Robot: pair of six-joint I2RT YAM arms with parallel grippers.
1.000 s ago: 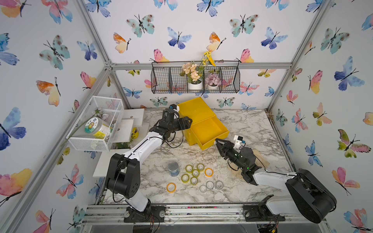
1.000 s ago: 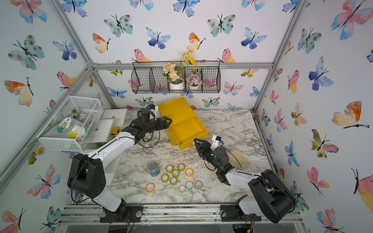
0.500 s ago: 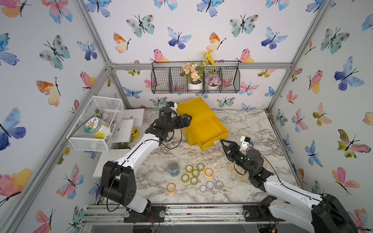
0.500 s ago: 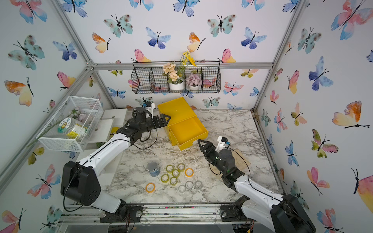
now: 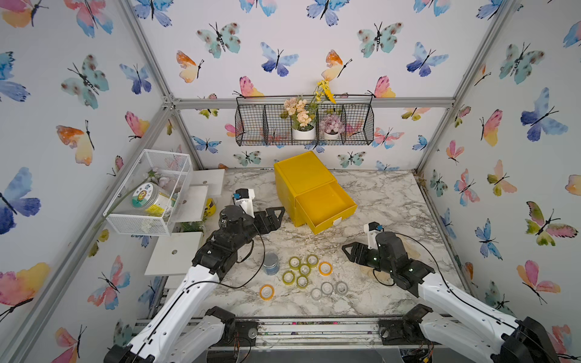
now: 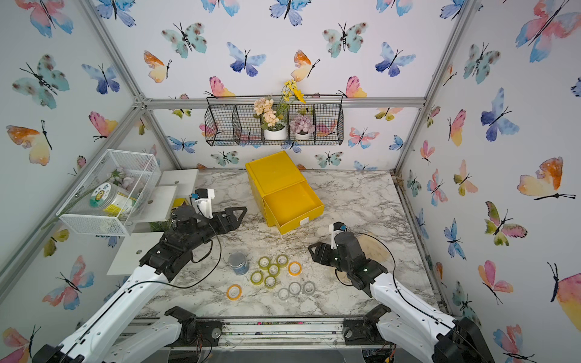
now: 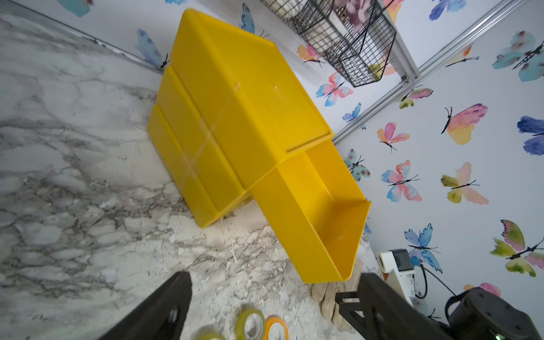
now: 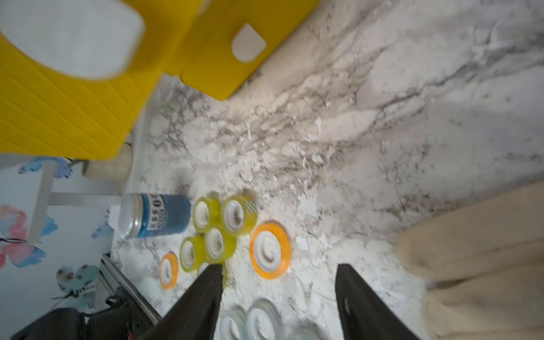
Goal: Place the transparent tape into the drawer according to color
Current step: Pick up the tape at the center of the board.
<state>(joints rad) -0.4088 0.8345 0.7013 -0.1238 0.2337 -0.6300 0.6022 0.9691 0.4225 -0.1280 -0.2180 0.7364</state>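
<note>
1. The left arm reaches in from the lower left. Its left gripper (image 5: 276, 217) is spread wide and empty, just left of the yellow cabinet (image 5: 301, 173). The right arm comes in from the lower right. Its right gripper (image 5: 345, 251) is parted too, holding nothing, just right of the tape rolls (image 5: 304, 269).
2. The right wrist view catches the white tab handle (image 8: 248, 42) up close. The left wrist view gets the cabinet's side and its stacked tiers.
3. The top drawer (image 5: 327, 204) is pulled out, with its length running toward the frame's lower right. The rolls lie flat, holes up, bunched at lower centre on the marble table (image 5: 377, 195).
</note>
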